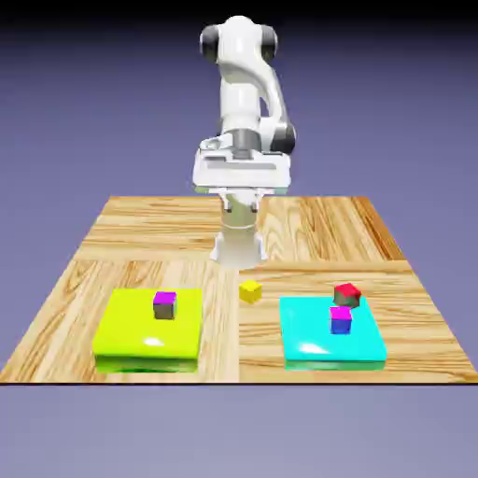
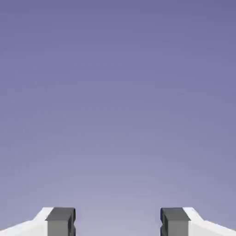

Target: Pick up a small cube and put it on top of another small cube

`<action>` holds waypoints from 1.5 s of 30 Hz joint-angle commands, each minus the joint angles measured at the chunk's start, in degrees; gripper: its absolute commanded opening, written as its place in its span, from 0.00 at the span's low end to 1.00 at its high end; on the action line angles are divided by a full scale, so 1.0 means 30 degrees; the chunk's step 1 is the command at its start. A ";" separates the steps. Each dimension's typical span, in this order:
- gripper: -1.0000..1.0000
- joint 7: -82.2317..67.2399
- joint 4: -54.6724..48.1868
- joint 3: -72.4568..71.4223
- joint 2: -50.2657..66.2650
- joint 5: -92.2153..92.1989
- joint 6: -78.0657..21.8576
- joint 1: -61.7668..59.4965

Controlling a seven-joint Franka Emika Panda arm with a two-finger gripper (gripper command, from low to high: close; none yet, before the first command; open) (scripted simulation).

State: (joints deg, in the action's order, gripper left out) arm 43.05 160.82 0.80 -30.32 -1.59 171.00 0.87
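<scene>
Fingers (image 2: 118, 222) are spread with nothing between; coming in low, they could clip the red cube (image 1: 347, 294) on the cyan block (image 1: 330, 329).

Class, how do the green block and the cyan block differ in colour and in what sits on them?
The green block is yellow-green; the cyan block is bright blue-green. The green block bears one small cube, purple-topped; the cyan block bears a magenta-topped one and a red one. Both are wide, low slabs.

From my remote station I observe a plain blue-violet backdrop (image 1: 392, 112), darkening to black along its top edge, behind a wooden table (image 1: 317, 229) with bold grain.
</scene>
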 commanded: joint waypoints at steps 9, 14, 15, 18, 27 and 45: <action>0.50 0.1481 -0.0443 0.1991 0.5806 -0.3949 -0.7476 0.0449; 0.50 0.2304 -0.0688 0.3096 0.9032 -0.6142 -1.1629 0.0698; 0.50 0.2468 -0.0737 0.3317 0.9677 -0.6581 -1.2460 0.0748; 0.50 0.2962 -0.0885 0.3981 1.1612 -0.7897 -1.4952 0.0898; 0.00 0.0729 -0.0483 0.2296 1.5959 -1.2167 -1.2809 0.1012; 0.00 0.9794 -0.9283 -0.2072 1.3902 -0.9471 -2.0689 0.3374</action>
State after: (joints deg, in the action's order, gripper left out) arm 72.38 132.98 -5.41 11.38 -30.15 108.97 10.97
